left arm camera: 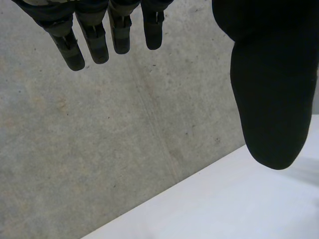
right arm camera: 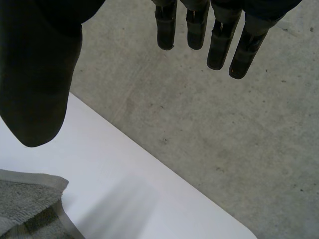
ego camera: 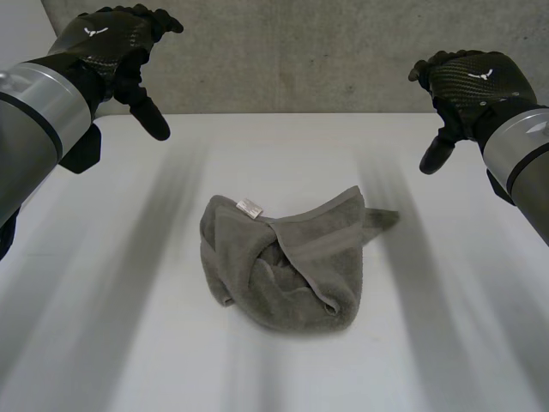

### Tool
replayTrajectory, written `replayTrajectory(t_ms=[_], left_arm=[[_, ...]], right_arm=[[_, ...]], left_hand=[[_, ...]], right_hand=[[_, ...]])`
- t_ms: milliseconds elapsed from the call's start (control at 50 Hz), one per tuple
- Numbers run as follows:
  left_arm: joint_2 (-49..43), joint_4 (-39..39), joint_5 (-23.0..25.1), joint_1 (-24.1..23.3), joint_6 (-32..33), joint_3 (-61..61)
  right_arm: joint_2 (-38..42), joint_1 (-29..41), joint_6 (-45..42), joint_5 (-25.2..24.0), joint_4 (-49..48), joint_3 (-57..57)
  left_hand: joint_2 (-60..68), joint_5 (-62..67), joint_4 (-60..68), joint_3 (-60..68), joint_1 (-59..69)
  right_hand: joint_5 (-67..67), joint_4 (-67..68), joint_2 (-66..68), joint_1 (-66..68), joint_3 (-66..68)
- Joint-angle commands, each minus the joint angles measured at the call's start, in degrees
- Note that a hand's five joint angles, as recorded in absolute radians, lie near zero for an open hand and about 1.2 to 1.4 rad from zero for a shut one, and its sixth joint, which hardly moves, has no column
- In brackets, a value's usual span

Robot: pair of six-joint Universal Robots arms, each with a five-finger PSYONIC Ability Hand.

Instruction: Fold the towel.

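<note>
Hovering over a crumpled towel

Your left hand (ego camera: 111, 51) and right hand (ego camera: 467, 81) hang well apart above the far side of the white bench (ego camera: 274, 146), before a grey concrete wall (ego camera: 300, 51). Both have straight, relaxed fingers and hold nothing. The grey towel (ego camera: 287, 266) lies bunched mid-bench, touched by neither hand, with what looks like a small white label (ego camera: 250, 207) on its far edge.
</note>
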Motion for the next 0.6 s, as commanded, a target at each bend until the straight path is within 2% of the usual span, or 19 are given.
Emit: replayTrajectory(t_ms=[20,160,200,220,240,260,300,320,360,380,420,440,460,540,600], left_arm=[[-0.3,0.0,-0.1,0.1,-0.1,0.1],[-0.5,0.5,0.4,0.0,0.4,-1.1],[-1.3,0.5,0.4,-0.1,0.7,-1.4],[-1.3,0.5,0.4,-0.1,0.7,-1.4],[-2.6,0.5,0.5,-0.1,1.3,-1.5],[-4.3,0.4,1.0,-0.1,2.5,-1.5],[-6.0,0.3,1.9,-0.3,4.0,-1.5],[-7.9,0.3,3.1,-0.8,6.3,-1.7],[-9.7,0.1,4.3,-1.5,8.9,-1.8],[-11.6,0.0,5.4,-2.1,11.4,-2.0],[-11.6,0.0,5.4,-2.1,11.4,-2.0],[-13.6,0.0,6.4,-2.5,14.1,-2.7],[-15.8,0.1,7.1,-3.0,17.3,-3.6],[-20.4,0.2,7.3,-4.4,22.0,-4.9],[-21.7,0.2,7.3,-4.9,22.9,-5.0]], right_arm=[[-0.1,-0.6,0.3,-0.1,-0.1,-0.1],[-0.1,0.0,-0.1,-3.1,-0.7,0.2],[0.3,-0.2,-3.0,-7.4,0.3,0.4],[0.3,-0.2,-3.0,-7.5,0.3,0.4],[1.0,0.2,-6.2,-10.6,0.9,1.0],[1.0,0.2,-6.2,-10.6,0.9,1.0],[2.9,0.3,-15.0,-17.2,2.7,3.4],[2.9,0.3,-15.1,-17.2,2.7,3.4],[4.1,0.8,-24.0,-21.0,3.7,6.2],[4.1,0.8,-24.0,-21.0,3.7,6.2],[5.5,2.2,-33.6,-24.3,3.8,10.3],[5.5,2.2,-33.6,-24.3,3.8,10.3],[6.7,2.8,-37.8,-25.2,3.5,11.9],[10.8,4.4,-44.7,-25.7,2.9,14.2],[14.2,5.8,-45.1,-25.7,2.1,14.1]], left_hand=[[1.0,0.9,0.9,0.9,1.0],[1.8,1.7,1.8,1.8,1.8],[2.0,1.9,1.9,1.9,2.0],[2.0,1.9,2.0,1.9,2.0],[2.0,1.9,2.0,1.9,2.0],[2.1,2.0,2.1,2.1,2.1],[2.3,2.2,2.3,2.3,2.3],[2.8,2.7,2.8,2.8,2.8],[3.1,3.0,3.1,3.1,3.1],[3.1,3.0,3.1,3.1,3.1],[3.1,3.0,3.1,3.1,3.1],[3.1,3.0,3.1,3.1,3.1],[3.1,3.0,3.1,3.1,3.1],[5.6,5.5,5.6,5.6,5.6],[9.2,9.1,9.2,9.2,9.2]], right_hand=[[-3.4,-5.1,-4.1,-3.1,-4.4],[-3.4,-5.1,-4.1,-3.1,-4.4],[-3.4,-5.1,-4.1,-3.1,-4.4],[-3.4,-5.1,-4.1,-3.1,-4.4],[-3.4,-5.1,-4.1,-3.1,-4.4],[-3.4,-5.1,-4.1,-3.1,-4.4],[-3.4,-5.1,-4.1,-3.1,-4.4],[-3.4,-5.1,-4.1,-3.1,-4.4],[-3.4,-5.1,-4.1,-3.1,-4.4],[-3.4,-5.1,-4.1,-3.1,-4.4],[-3.4,-5.1,-4.1,-3.1,-4.4],[-3.4,-5.1,-4.1,-3.1,-4.4],[-3.4,-5.1,-4.1,-3.1,-4.4],[-3.4,-5.1,-4.1,-3.1,-4.4],[-3.4,-5.1,-4.1,-3.1,-4.4]])
